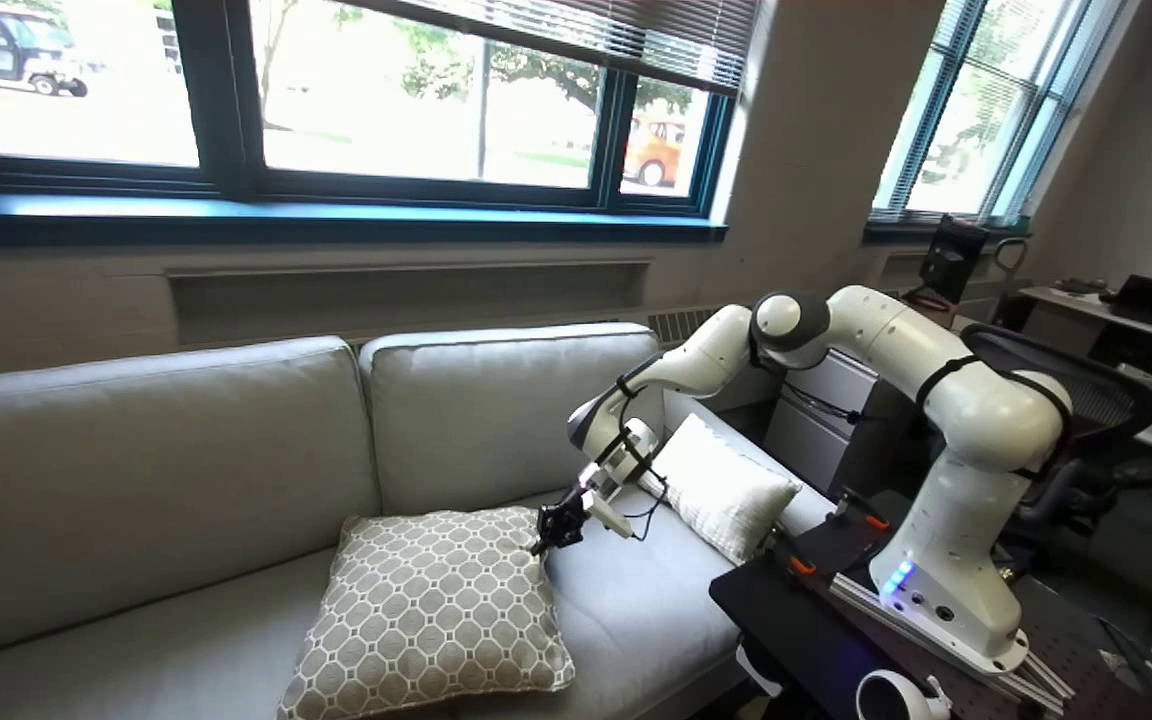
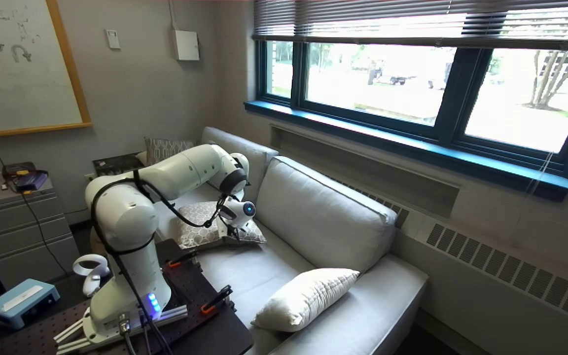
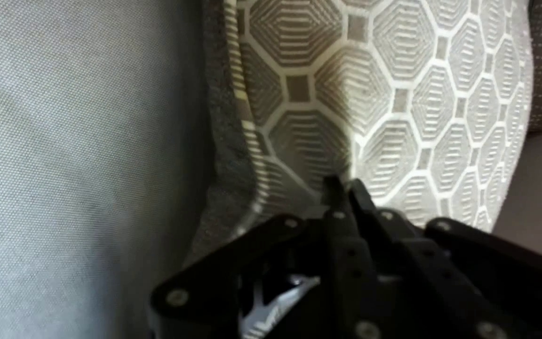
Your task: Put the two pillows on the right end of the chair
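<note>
The black two-finger gripper (image 3: 346, 184) is nearly closed: in the wrist view, its fingertips sit close together, pinching a ridge of cover near one corner of the large square tan fabric pillow with a white lattice pattern (image 1: 436, 610). This pillow rests on the seat of the long light grey-beige upholstered sofa (image 1: 636, 620), in front of where two large rectangular back cushions (image 1: 516, 420) meet. The smaller plain cream-white pillow (image 2: 308, 298) is tilted against the padded armrest (image 2: 380, 310) at the sofa's end; an exposed section of seat separates the two pillows. The white jointed robot arm (image 1: 896, 335) is mounted on the black worktop (image 2: 230, 333) beside the sofa, with two black-and-orange clamps (image 2: 220, 296) fitted at the worktop edge.
</note>
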Controlling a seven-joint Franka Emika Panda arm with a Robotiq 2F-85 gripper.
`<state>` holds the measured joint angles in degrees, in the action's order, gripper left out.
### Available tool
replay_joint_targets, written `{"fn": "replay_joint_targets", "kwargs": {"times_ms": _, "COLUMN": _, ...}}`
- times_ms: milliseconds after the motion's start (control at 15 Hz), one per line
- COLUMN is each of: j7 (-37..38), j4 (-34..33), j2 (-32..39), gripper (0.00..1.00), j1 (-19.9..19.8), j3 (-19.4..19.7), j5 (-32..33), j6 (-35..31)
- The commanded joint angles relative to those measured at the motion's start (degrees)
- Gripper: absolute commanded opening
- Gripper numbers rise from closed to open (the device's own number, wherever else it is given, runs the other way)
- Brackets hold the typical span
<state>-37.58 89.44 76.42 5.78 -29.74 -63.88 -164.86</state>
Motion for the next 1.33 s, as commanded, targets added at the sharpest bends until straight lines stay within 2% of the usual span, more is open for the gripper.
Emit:
{"fn": "replay_joint_targets", "kwargs": {"times_ms": 0, "j7": -15.44, "j4": 11.72, "j2": -4.9, "gripper": 0.03, "j1": -10.15, "j3": -13.06, "j5": -6.08, "j6": -13.68}}
{"fn": "replay_joint_targets", "kwargs": {"times_ms": 200, "j7": -26.68, "j4": 15.94, "j2": -5.0, "gripper": 0.03, "j1": -16.2, "j3": -24.9, "j5": -9.78, "j6": -27.17}}
{"fn": "replay_joint_targets", "kwargs": {"times_ms": 400, "j7": -24.52, "j4": 21.93, "j2": -9.01, "gripper": 0.02, "j1": -17.02, "j3": -31.8, "j5": -9.99, "j6": -37.46}}
{"fn": "replay_joint_targets", "kwargs": {"times_ms": 467, "j7": -20.4, "j4": 23.15, "j2": -16.38, "gripper": 0.28, "j1": -13.3, "j3": -27.74, "j5": -13.64, "j6": -33.36}}
{"fn": "replay_joint_targets", "kwargs": {"times_ms": 600, "j7": -21.76, "j4": 23.43, "j2": -18.25, "gripper": 0.32, "j1": -11.02, "j3": -26.73, "j5": -20.31, "j6": -34.06}}
{"fn": "replay_joint_targets", "kwargs": {"times_ms": 667, "j7": -24.1, "j4": 23.48, "j2": -17.79, "gripper": 0.4, "j1": -10.53, "j3": -26.24, "j5": -23.81, "j6": -34.05}}
{"fn": "replay_joint_targets", "kwargs": {"times_ms": 733, "j7": -26.16, "j4": 22.37, "j2": -16.88, "gripper": 0.47, "j1": -9.16, "j3": -24.11, "j5": -27.03, "j6": -34.03}}
{"fn": "replay_joint_targets", "kwargs": {"times_ms": 800, "j7": -29.72, "j4": 22.54, "j2": -14.29, "gripper": 0.54, "j1": -9.96, "j3": -24.45, "j5": -29.41, "j6": -34.0}}
{"fn": "replay_joint_targets", "kwargs": {"times_ms": 1000, "j7": -39.2, "j4": 19.63, "j2": -5.53, "gripper": 0.78, "j1": -10.58, "j3": -21.56, "j5": -33.7, "j6": -33.04}}
{"fn": "replay_joint_targets", "kwargs": {"times_ms": 1133, "j7": -45.03, "j4": 18.1, "j2": 0.92, "gripper": 0.92, "j1": -12.78, "j3": -22.14, "j5": -35.22, "j6": -34.72}}
{"fn": "replay_joint_targets", "kwargs": {"times_ms": 1200, "j7": -47.39, "j4": 17.61, "j2": 2.68, "gripper": 0.99, "j1": -12.62, "j3": -21.23, "j5": -36.93, "j6": -33.93}}
{"fn": "replay_joint_targets", "kwargs": {"times_ms": 1267, "j7": -50.52, "j4": 16.89, "j2": 5.93, "gripper": 1.0, "j1": -13.95, "j3": -22.0, "j5": -37.53, "j6": -34.28}}
